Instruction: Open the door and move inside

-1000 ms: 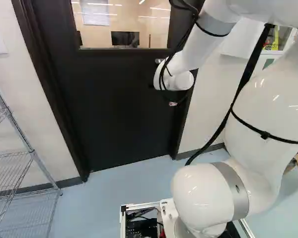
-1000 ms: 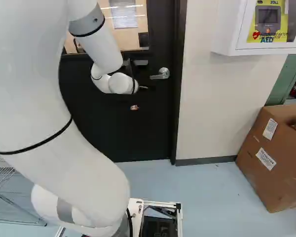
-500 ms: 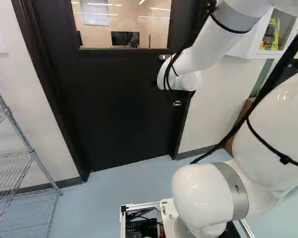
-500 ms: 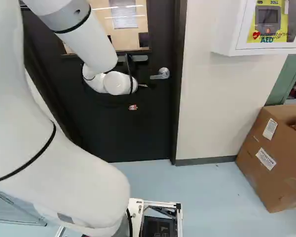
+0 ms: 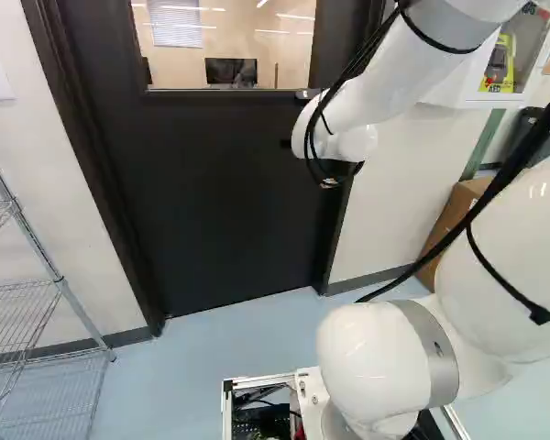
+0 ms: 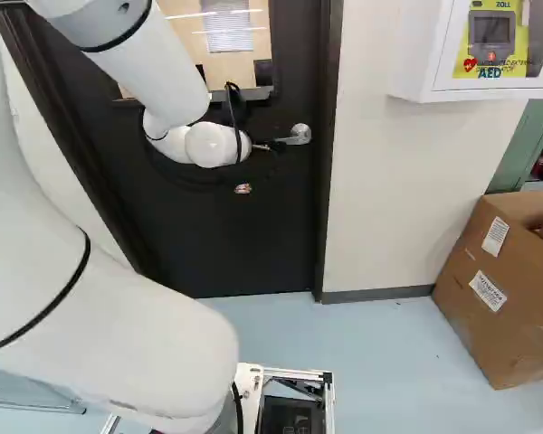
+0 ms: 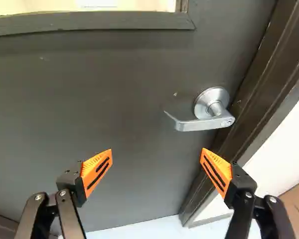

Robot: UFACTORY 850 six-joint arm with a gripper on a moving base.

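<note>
In right base view, silver lever (image 6: 299,135) pointing to nine o'clock, long axis running near-level on black door (image 6: 262,240); cardboard box (image 6: 498,307) sitting at four. Your gripper (image 6: 266,146) standing wide open, holding nothing.

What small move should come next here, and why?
Probably ease the hand sideways toward the door frame: its fingers stand open with nothing between them, and the lever handle lies ahead, off-centre toward that frame.
</note>
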